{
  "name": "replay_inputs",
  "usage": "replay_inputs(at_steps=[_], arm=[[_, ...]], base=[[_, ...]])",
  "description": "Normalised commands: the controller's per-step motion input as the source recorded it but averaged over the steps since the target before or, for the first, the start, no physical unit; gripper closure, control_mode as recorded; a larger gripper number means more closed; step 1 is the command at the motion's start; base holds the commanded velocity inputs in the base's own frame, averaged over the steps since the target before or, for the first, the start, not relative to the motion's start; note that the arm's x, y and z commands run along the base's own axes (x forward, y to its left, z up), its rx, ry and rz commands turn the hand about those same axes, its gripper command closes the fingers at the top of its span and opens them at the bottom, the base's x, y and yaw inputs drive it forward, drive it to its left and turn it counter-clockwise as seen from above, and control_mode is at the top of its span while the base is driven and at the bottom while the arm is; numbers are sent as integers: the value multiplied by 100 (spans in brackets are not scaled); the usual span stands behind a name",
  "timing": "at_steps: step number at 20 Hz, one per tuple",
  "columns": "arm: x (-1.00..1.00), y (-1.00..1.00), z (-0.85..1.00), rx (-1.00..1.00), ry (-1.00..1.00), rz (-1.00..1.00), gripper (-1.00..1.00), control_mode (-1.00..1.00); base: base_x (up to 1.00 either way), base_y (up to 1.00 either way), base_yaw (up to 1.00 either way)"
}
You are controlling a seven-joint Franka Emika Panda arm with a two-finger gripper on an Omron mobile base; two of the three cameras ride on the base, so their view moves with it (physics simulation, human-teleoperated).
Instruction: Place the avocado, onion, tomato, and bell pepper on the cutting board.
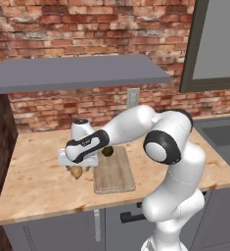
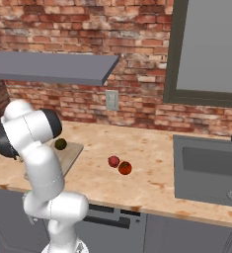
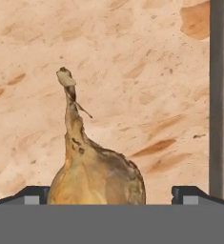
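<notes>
While the white arm is folding its elbow high and reaching down toward nine o'clock in the left base view, the gripper [image 1: 77,168] is hanging low over the counter [image 1: 38,181], just left of the cutting board [image 1: 114,171]. In the hand view the fingertips [image 3: 32,195] are standing wide apart, flanking the onion [image 3: 96,178] without clearly touching it. The onion is sitting on the counter, its stem pointing toward twelve o'clock there. The avocado [image 2: 60,144] is resting on the board's far end. The bell pepper [image 2: 114,161] and tomato [image 2: 125,168] are lying just beside each other, well apart from the board.
</notes>
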Motion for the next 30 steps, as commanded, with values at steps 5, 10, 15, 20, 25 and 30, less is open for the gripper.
replay_inputs(at_steps=[5,10,15,20,25,30], arm=[[0,0,-14,0,0,-1,100,-100],[-41,-22,7,0,0,-6,100,-100],[-69,-46,37,0,-5,-6,100,-100],[-63,-34,62,0,-12,-5,100,-100],[-47,-41,87,0,-15,-3,100,-100],[-23,-40,94,0,-13,0,100,-100]], base=[[0,0,0],[0,0,0],[0,0,0],[0,0,0],[0,0,0],[0,0,0]])
